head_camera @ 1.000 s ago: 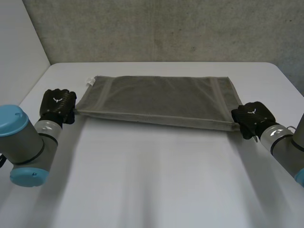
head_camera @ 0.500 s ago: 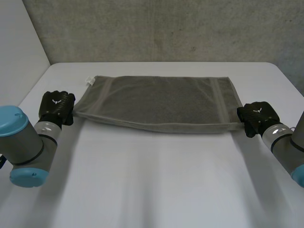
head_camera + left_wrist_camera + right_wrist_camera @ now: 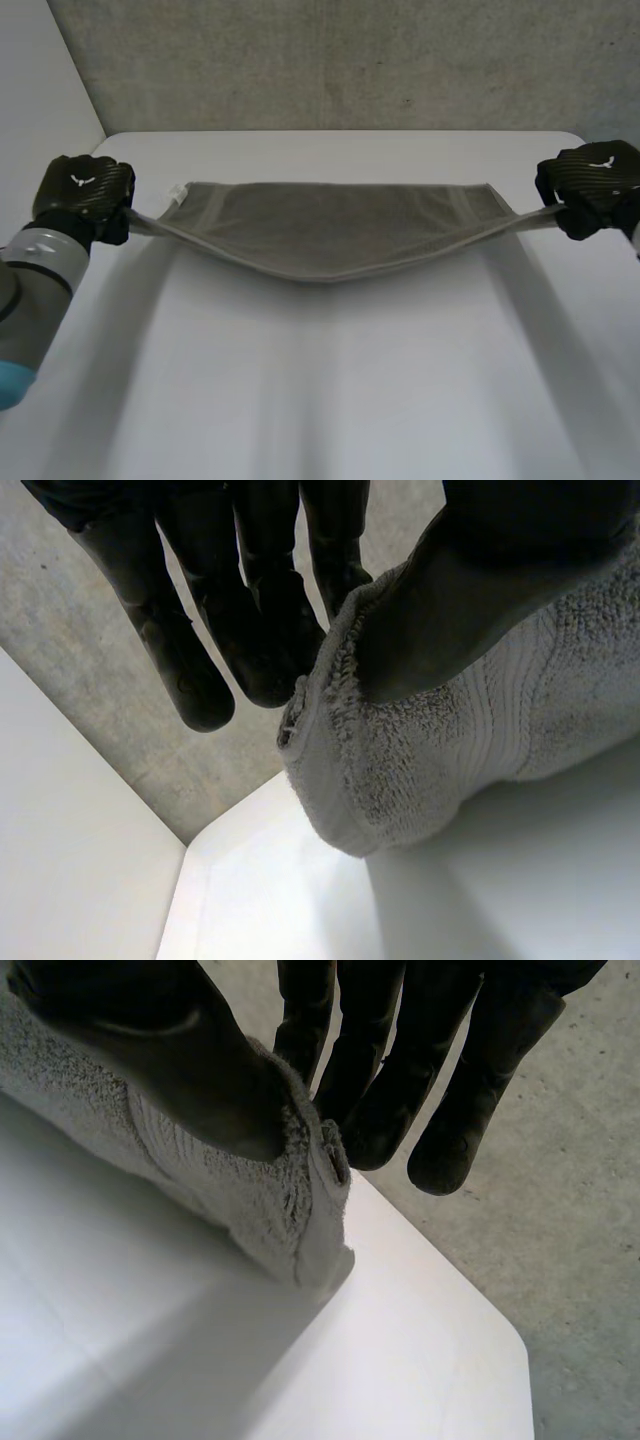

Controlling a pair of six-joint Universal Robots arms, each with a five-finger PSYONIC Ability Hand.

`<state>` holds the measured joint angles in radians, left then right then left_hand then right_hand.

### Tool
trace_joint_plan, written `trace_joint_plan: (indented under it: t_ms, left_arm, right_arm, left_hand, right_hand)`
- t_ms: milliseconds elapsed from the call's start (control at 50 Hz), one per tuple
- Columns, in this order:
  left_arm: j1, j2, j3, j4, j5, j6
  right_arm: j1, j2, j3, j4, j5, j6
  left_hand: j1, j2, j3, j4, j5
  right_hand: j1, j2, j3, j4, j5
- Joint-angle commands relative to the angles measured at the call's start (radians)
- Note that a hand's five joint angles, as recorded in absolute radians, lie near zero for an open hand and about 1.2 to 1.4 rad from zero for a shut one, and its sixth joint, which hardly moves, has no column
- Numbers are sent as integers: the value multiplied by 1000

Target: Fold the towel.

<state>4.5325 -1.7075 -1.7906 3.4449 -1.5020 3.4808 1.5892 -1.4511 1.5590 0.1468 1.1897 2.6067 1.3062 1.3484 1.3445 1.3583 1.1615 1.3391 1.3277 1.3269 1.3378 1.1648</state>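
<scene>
Tabletop [image 3: 320,400]: wrist views show left hand [image 3: 240,610], right hand [image 3: 375,1070] pinching towel [image 3: 330,228].

You had soft, even light from overhead: the white table [image 3: 330,400] was bright without glare, and the towel [image 3: 330,225] threw a faint, diffuse shadow beneath its sagging edge.

A smooth white tabletop [image 3: 330,400] with rounded far corners stretches from near to far, meeting at its far edge a rough, speckled grey wall [image 3: 350,60], while a plain white wall [image 3: 40,90] stands along its left side.
</scene>
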Motion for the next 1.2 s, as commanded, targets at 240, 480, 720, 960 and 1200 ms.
trace_joint_plan:
  t_ms: [240,480,720,960,1200]
  left_arm:
    - [96,203,-61,-190,194,7]
    - [83,-243,221,-185,203,4]
    - [50,-526,566,-185,175,0]
    - [-3,-696,766,-129,174,0]
    - [-20,-801,867,-102,146,-5]
  right_arm:
    - [-101,-100,-3,214,-133,-149]
    - [-49,348,-304,204,-93,-168]
    - [21,594,-583,131,16,-102]
    - [80,745,-735,50,119,-37]
    - [89,859,-830,-18,178,-34]
  left_hand:
    - [90,48,52,38,60]
    - [90,48,52,38,60]
    - [90,48,52,38,60]
    - [90,48,52,38,60]
    - [-192,-234,-230,-244,-221]
  right_hand:
    - [57,69,69,58,57]
    - [57,69,69,58,57]
    - [57,69,69,58,57]
    - [57,69,69,58,57]
    - [57,69,69,58,57]
